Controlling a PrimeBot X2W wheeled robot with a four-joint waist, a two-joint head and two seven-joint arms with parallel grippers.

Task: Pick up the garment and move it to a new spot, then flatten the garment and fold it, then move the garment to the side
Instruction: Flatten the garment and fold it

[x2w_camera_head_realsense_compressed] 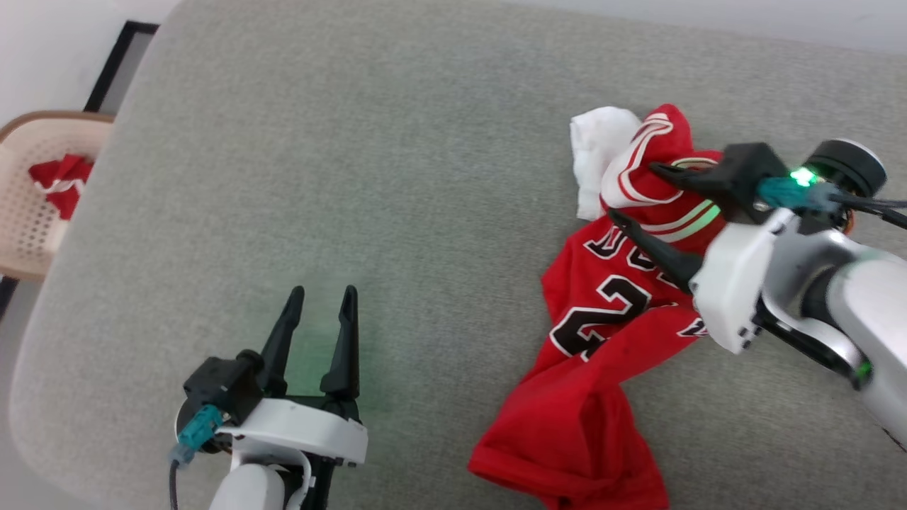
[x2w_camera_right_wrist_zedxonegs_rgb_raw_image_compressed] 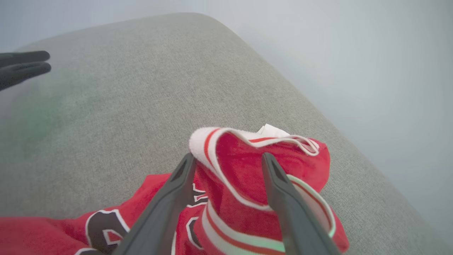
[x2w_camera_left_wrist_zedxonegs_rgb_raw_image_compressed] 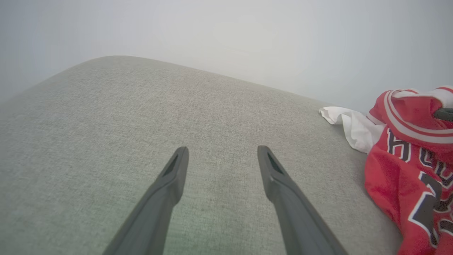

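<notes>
While one crumpled red jersey shirt (x2w_camera_head_realsense_compressed: 602,333) lies on the grey fabric cushion (x2w_camera_head_realsense_compressed: 354,177), two grippers gape wide: right gripper (x2w_camera_head_realsense_compressed: 631,190) straddling its striped trim (x2w_camera_right_wrist_zedxonegs_rgb_raw_image_compressed: 207,148), left gripper (x2w_camera_head_realsense_compressed: 323,290) well apart.

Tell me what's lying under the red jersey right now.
The garment lies crumpled on the grey cushion, and a separate white fabric piece pokes out from under the bunched red part. Whatever else sits under the cloth is covered, so I cannot tell.

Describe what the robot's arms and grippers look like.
The left gripper and right gripper each carry two long, tapered dark jaws on a black block, with a white housing, teal connector and dark cable. Forearms are white-silver. A green light glows at the right wrist.
</notes>
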